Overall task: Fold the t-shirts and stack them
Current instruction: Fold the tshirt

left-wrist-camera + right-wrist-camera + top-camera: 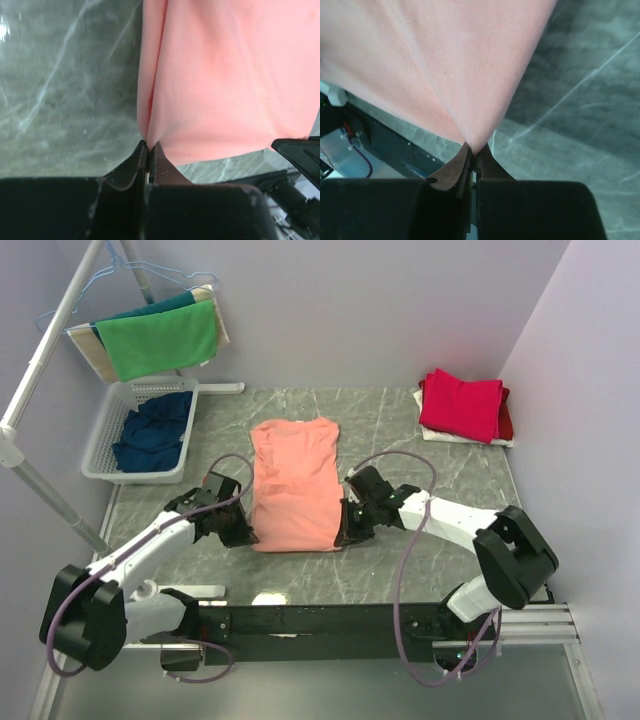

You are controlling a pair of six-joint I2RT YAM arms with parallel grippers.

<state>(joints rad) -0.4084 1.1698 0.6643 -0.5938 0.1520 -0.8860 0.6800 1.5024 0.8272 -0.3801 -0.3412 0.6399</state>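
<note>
A salmon-orange t-shirt [295, 485] lies flat in the middle of the table, sleeves folded in so it forms a long strip. My left gripper [250, 536] is shut on its near left corner; the cloth [225, 75] rises in a crease from the closed fingertips [149, 144]. At the near right corner, my right gripper [340, 536] is shut on the hem, and the fabric [445, 60] pulls to a point between its fingers [476, 148]. Folded crimson-pink and red t-shirts [462, 405] are stacked at the back right. Dark navy t-shirts [152, 430] fill a basket.
The white basket [100, 455] stands at the back left. Green, teal and beige cloths [155, 340] hang on a rack above it. A slanted white pole [40, 360] runs along the left side. The black base rail [330, 620] lies along the near edge.
</note>
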